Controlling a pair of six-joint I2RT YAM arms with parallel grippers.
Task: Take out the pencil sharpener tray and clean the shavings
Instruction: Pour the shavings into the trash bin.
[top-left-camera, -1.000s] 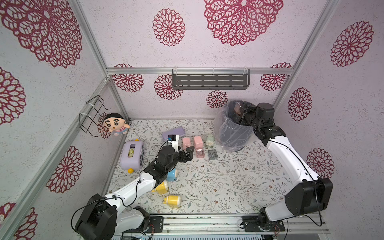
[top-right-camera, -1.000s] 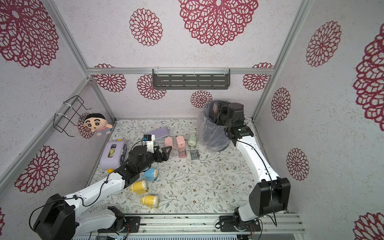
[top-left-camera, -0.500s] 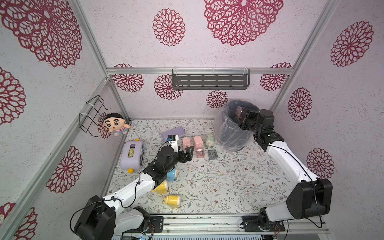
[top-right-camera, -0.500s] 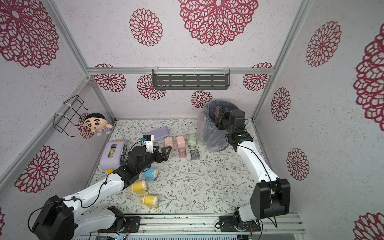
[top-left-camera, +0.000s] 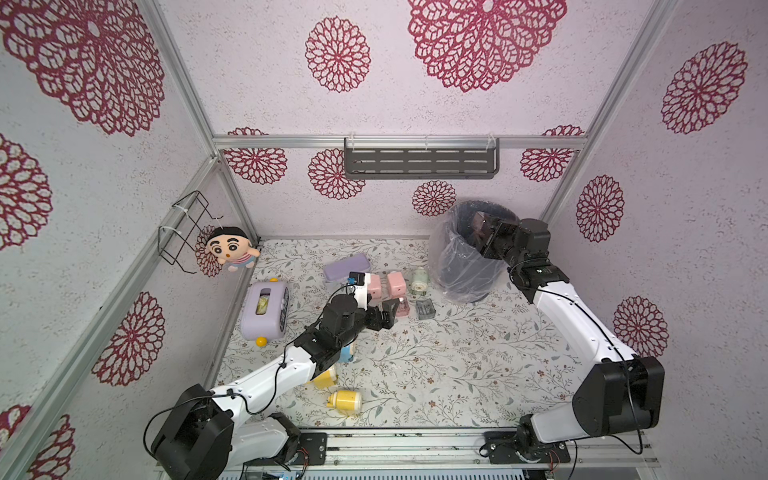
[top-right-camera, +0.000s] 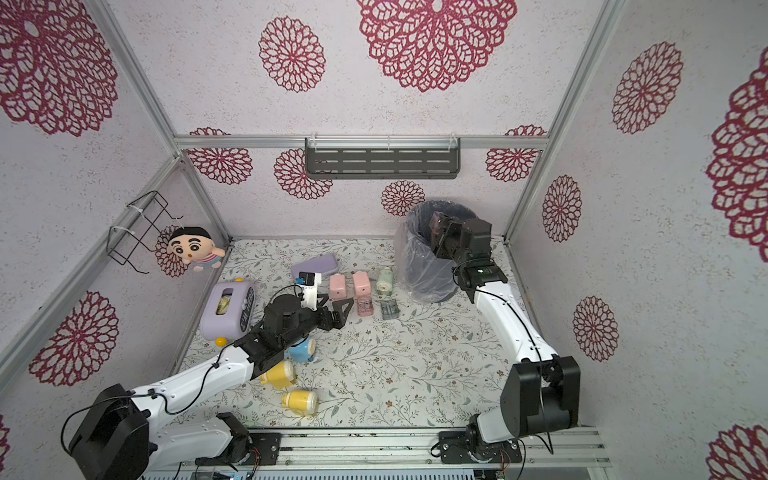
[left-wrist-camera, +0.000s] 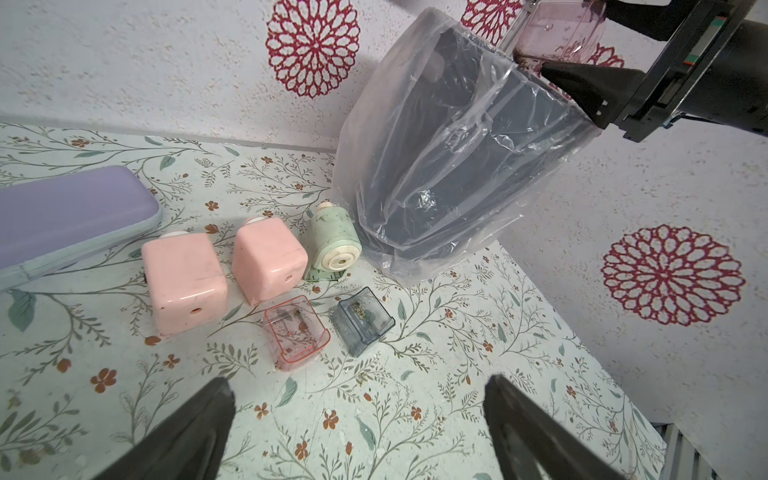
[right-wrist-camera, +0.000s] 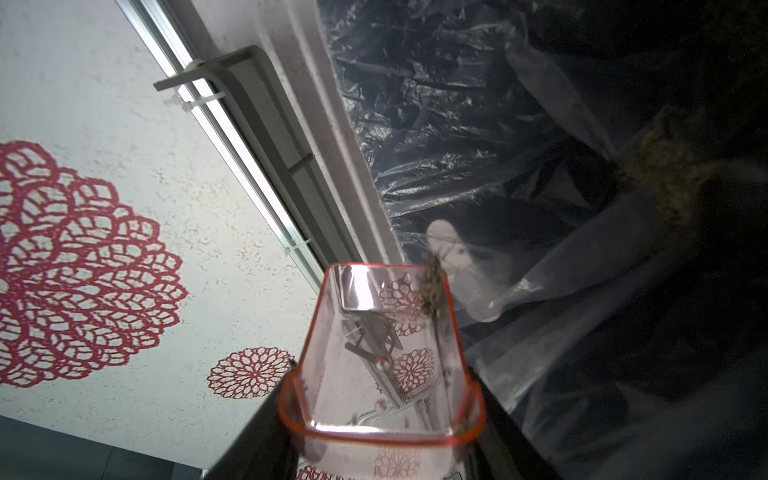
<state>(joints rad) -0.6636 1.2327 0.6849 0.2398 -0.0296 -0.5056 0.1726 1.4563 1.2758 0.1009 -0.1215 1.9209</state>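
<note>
Right fingers (left-wrist-camera: 582, 79): closed on one end of a clear red-rimmed plastic tray (right-wrist-camera: 382, 353), holding it over the mouth of the dark round bin with a clear plastic liner (top-left-camera: 465, 257) at the back of the floral-print worktop (top-left-camera: 457, 365).

Tray looks nearly empty. A small clump of tan-brown shavings (right-wrist-camera: 431, 289) clings to its far rim on the side nearest the liner. A dim tan heap (right-wrist-camera: 665, 174) shows deeper in the liner.

Left fingers (left-wrist-camera: 195, 432): spread wide, holding nothing, above the worktop and just short of the row of sharpeners.

Row beside the bin: two pink cube sharpeners (left-wrist-camera: 185, 282) (left-wrist-camera: 268, 257), then a pale green round sharpener (left-wrist-camera: 334, 241). In front of them lie a second clear pink tray (left-wrist-camera: 297, 332) and a grey-blue tray (left-wrist-camera: 361, 320), each with a few flecks inside.
</note>
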